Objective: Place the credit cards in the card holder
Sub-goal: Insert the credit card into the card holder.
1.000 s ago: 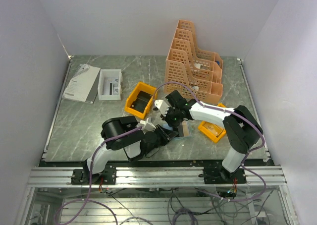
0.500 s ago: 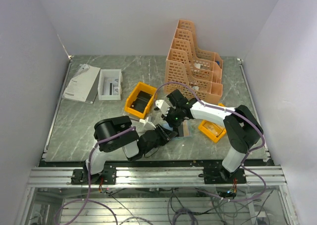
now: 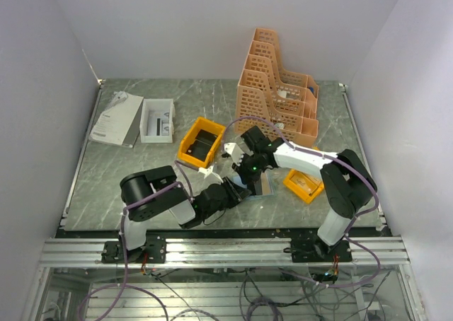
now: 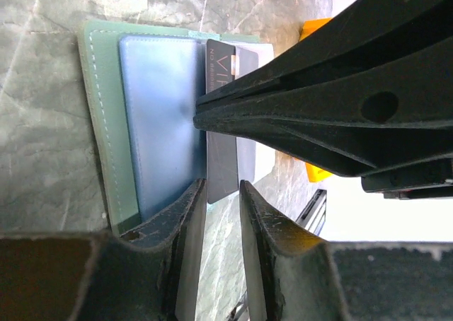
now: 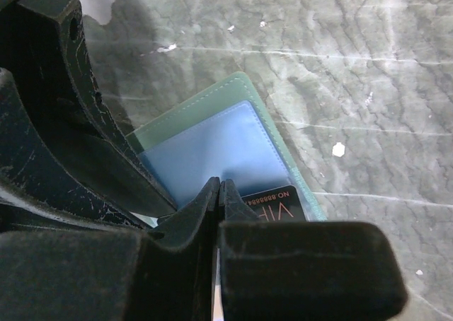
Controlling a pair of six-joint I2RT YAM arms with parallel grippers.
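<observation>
Seen from above, the left arm's elbow (image 3: 145, 188) has swung left, wallet (image 3: 263, 185) at frame centre; left wrist: left hand (image 4: 222, 188) slightly apart astride the dark card (image 4: 221, 144), grip unclear; right wrist: right hand (image 5: 219, 190), closed, should nudge it squarely under the blue pocket (image 5: 212, 148).

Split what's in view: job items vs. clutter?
Job: card holder, lying open; black VIP card on it.
Lying about: orange lattice rack; two yellow bins; white box; white booklet.
</observation>
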